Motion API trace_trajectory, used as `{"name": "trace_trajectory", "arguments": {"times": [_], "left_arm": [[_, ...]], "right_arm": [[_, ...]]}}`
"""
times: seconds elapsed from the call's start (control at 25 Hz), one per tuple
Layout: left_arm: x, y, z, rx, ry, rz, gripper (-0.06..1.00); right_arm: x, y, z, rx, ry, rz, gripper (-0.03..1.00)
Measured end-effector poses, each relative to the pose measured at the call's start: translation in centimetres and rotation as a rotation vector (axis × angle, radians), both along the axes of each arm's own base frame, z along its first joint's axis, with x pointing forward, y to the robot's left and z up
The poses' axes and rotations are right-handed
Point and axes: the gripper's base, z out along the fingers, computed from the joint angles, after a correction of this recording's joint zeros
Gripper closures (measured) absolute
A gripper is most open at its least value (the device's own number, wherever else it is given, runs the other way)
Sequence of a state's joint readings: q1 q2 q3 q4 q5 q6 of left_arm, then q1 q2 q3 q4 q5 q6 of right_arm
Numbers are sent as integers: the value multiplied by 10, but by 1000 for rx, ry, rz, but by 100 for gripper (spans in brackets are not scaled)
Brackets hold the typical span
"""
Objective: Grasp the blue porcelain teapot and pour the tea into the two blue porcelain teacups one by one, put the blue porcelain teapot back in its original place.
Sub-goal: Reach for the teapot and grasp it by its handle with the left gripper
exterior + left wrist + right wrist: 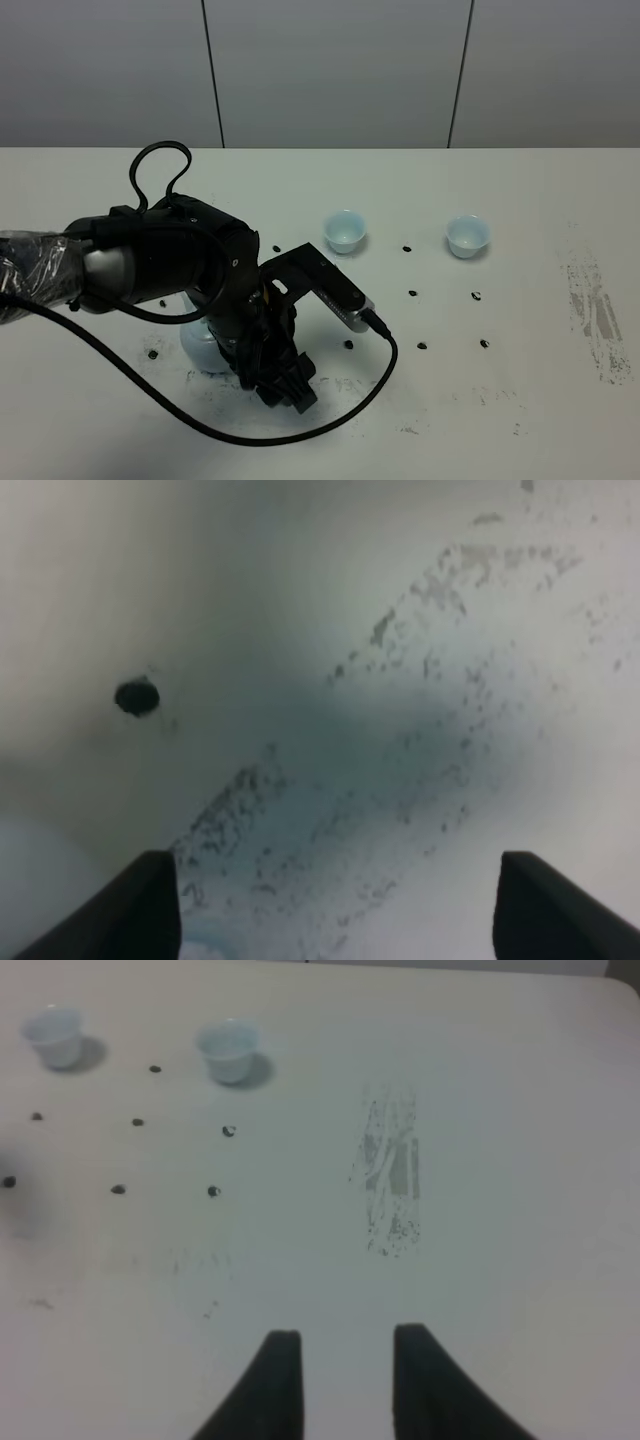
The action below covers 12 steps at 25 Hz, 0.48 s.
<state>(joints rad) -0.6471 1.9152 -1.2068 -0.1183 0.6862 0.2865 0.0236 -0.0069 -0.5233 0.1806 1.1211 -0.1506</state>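
Nearest to the high camera you see a black cable (300, 430) that hangs in a loop above the white table (520, 420), on the camera side of the blue porcelain teapot (200, 345). Just behind this loop the left arm (150, 265) bends down over the teapot and hides most of it, so you find only a part of the pale blue belly under the black links. Lid, handle and spout you cannot make out.

The left gripper (335, 905) hangs low just beside the teapot, on the side toward the cable. Its two fingers (150, 905) stand wide apart, and between them the wrist view gives you only scratched table surface and one black dot (137, 697). A pale bluish shape at the corner of that view may be the teapot, but it is too blurred to be sure. Whether any finger touches the teapot, you cannot tell.

The two blue porcelain teacups stand upright, well apart from the teapot, on its far side toward the wall. The nearer teacup (345, 231) is the closer one to the teapot, and the farther teacup (467, 236) stands in the same row beyond it. Small black dots (412, 293) are spread on the table between the teapot and the cups.

The right gripper (345, 1332) hovers above bare table, far from the teapot, past a grey scuffed patch (390, 1180). Its fingers are drawn close together and hold nothing.
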Motion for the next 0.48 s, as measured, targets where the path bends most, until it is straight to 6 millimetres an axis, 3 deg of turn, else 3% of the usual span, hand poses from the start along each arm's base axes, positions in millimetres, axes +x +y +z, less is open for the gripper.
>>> {"name": "trace_trajectory", "arguments": {"times": [0.48], "left_arm": [[-14,2,3,69,82,-161,28]], "right_arm": [[0,0,0,1,0,0,76]]}}
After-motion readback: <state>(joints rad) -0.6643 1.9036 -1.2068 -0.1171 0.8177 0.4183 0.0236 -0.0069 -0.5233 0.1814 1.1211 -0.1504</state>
